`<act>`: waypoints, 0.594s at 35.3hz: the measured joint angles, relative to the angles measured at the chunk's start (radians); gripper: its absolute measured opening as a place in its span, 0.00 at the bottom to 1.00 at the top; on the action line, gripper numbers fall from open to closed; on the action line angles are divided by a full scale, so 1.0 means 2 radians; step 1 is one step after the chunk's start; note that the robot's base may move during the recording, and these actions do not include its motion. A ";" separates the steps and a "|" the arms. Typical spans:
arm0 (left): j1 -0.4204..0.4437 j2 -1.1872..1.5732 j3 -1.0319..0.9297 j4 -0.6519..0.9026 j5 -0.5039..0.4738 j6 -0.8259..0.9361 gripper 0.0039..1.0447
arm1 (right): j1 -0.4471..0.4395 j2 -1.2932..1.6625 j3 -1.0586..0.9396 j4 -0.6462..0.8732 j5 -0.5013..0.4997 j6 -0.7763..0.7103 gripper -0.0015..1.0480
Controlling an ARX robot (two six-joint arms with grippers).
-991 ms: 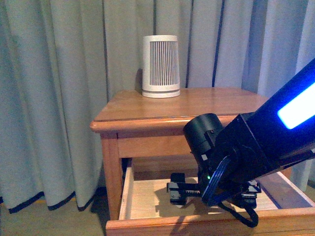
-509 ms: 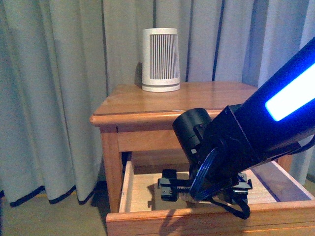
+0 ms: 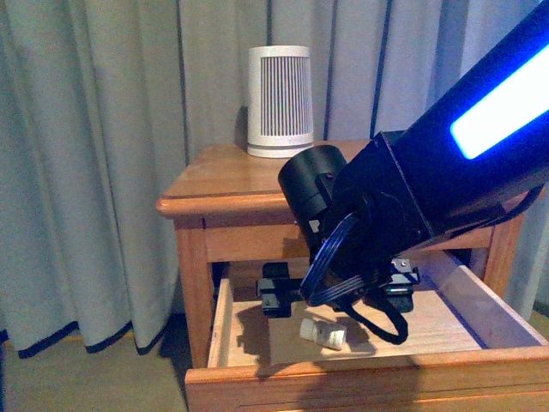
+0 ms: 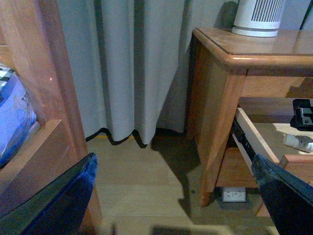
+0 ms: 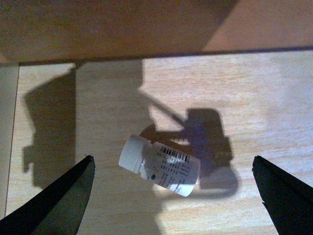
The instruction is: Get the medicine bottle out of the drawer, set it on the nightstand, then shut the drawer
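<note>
The medicine bottle (image 3: 323, 333) lies on its side on the pale floor of the pulled-out upper drawer (image 3: 360, 373), white cap to the left. My right gripper (image 3: 336, 300) hangs open just above it, inside the drawer. In the right wrist view the bottle (image 5: 160, 166) lies between the two spread fingers of the right gripper (image 5: 173, 196), touching neither. The nightstand (image 3: 223, 184) carries only a white ribbed device on its top. My left gripper (image 4: 176, 200) is open and empty, low over the floor to the left of the nightstand (image 4: 254, 51). From there the bottle (image 4: 299, 142) shows in the drawer (image 4: 254, 142).
A white ribbed cone-shaped device (image 3: 280, 101) stands at the back of the nightstand top. Grey curtains (image 3: 94, 154) hang behind and to the left. Another wooden piece of furniture (image 4: 39, 98) stands close beside my left gripper. A wall socket (image 4: 233, 195) sits low under the nightstand.
My right arm has lifted and shifted left inside the drawer. The bottle, hidden under the gripper before, now shows on the drawer floor.
</note>
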 joint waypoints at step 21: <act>0.000 0.000 0.000 0.000 0.000 0.000 0.94 | -0.003 0.053 0.046 0.001 -0.069 -0.124 0.93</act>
